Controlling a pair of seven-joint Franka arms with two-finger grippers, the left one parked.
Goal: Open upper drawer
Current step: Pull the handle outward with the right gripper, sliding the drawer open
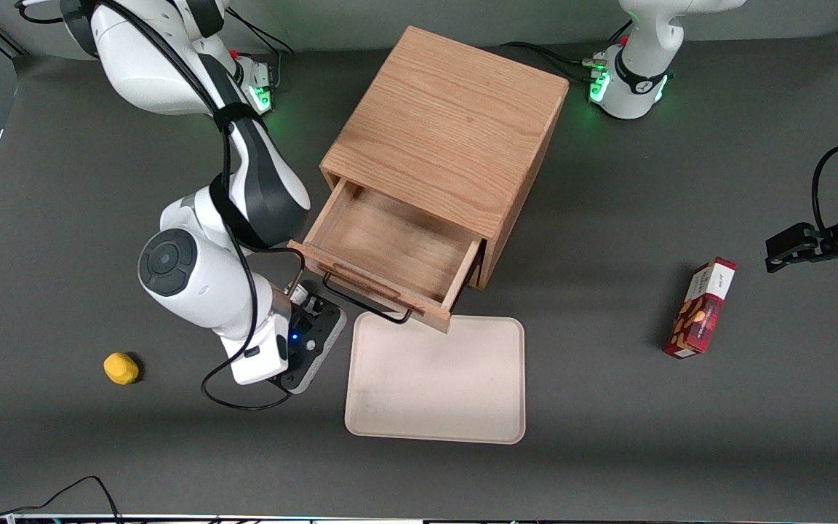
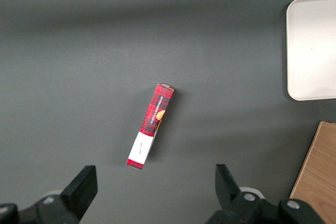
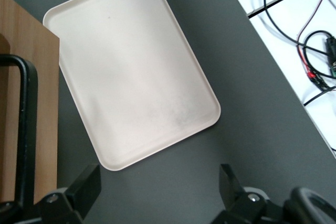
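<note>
My gripper (image 3: 157, 192) has its fingers (image 3: 84, 187) spread wide and holding nothing, hanging just beside the black wire handle (image 1: 364, 302) at its working-arm end. The upper drawer (image 1: 390, 251) stands pulled well out of the wooden cabinet (image 1: 448, 124), bare inside, its front overhanging the edge of the cream tray (image 1: 435, 378) on the bench. I judge it light and stiff on its runners; the thin handle looks slippery, so I would grip mid-bar.

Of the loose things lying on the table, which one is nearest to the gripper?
The beige tray. It lies just beside the gripper, in front of the open upper drawer. The yellow object is farther off, and the red box lies toward the parked arm's end.
</note>
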